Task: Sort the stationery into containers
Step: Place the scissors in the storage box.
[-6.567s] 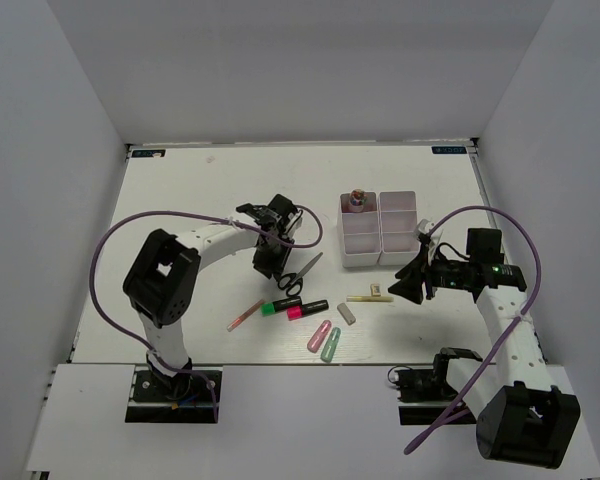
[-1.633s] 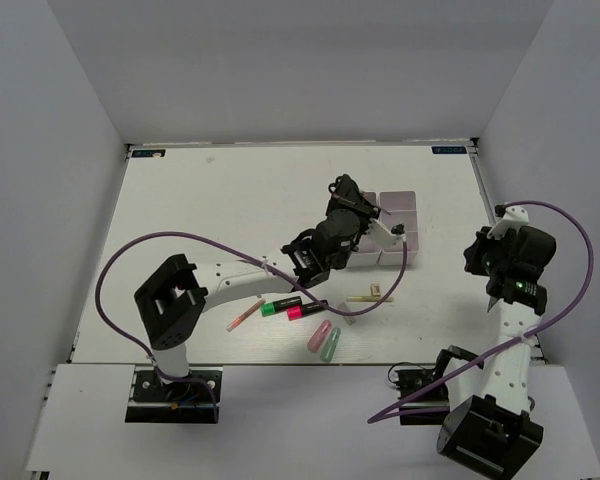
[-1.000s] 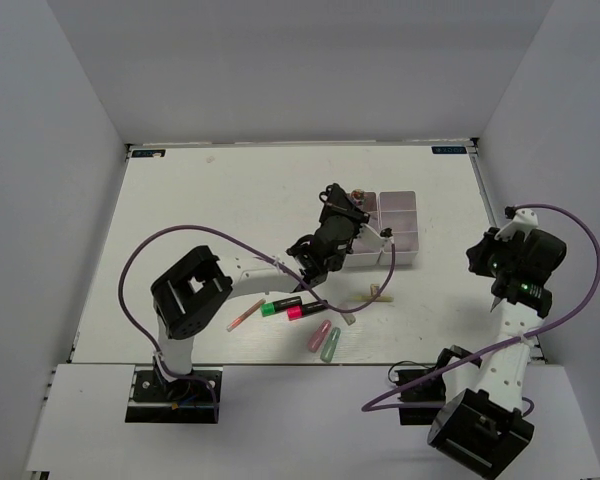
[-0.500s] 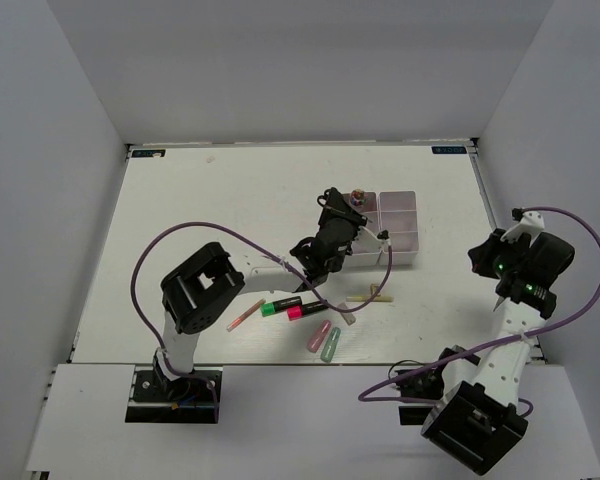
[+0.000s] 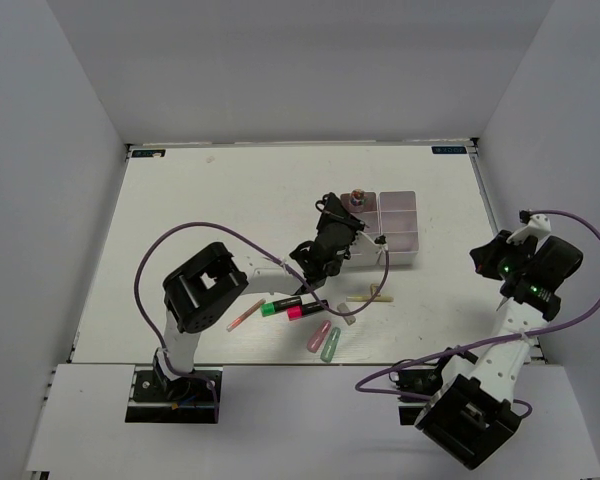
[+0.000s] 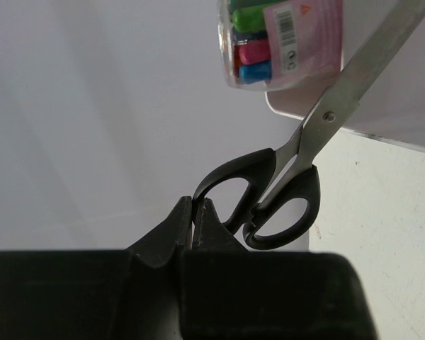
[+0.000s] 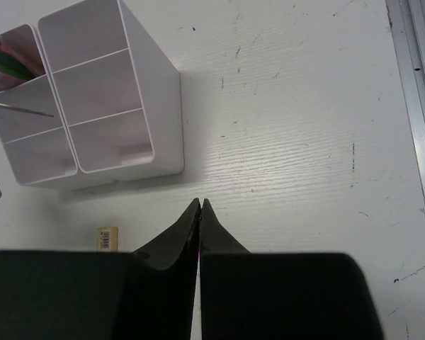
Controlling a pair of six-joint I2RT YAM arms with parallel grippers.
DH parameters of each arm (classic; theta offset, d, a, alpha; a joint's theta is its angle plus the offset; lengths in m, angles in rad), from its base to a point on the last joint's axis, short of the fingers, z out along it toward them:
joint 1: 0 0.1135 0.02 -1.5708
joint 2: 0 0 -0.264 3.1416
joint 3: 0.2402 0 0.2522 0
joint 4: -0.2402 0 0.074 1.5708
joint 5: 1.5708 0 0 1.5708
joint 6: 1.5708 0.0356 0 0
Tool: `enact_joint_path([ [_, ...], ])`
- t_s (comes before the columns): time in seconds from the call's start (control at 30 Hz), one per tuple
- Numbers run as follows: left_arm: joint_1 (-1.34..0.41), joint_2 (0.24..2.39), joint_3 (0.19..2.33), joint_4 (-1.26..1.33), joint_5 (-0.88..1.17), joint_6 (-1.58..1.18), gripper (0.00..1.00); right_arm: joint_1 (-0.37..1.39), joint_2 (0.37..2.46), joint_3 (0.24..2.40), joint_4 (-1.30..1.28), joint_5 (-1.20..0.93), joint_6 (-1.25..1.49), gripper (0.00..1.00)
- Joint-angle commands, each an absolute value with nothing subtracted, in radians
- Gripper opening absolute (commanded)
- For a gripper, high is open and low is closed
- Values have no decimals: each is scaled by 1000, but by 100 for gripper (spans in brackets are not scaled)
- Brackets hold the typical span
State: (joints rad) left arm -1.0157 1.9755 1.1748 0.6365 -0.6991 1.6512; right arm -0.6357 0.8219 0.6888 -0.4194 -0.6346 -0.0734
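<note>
The left gripper [image 6: 196, 212] is clamped on a handle ring of the scissors [image 6: 308, 142] and holds them in the air. Their long axis runs away from the fingers, and the blade reaches over the tray [image 7: 163, 120]. The right gripper [image 7: 200, 205] is closed on nothing and stands farther off.

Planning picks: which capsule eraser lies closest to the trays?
The grey eraser. It lies apart from the side-by-side pink eraser and green eraser, nearest the trays.
</note>
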Motion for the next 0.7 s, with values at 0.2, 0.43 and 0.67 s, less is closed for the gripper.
enact_joint_path([
  [0.2,-1012,1991,1180,654,-689,1637,0,-670,819,683,-434,-724,-71,0],
  [0.43,-1019,2014,1189,650,-684,1632,0,-690,818,683,-436,-750,-71,0],
  [0.67,-1020,2017,1195,660,-686,1631,10,-707,815,681,-439,-773,-74,0],
])
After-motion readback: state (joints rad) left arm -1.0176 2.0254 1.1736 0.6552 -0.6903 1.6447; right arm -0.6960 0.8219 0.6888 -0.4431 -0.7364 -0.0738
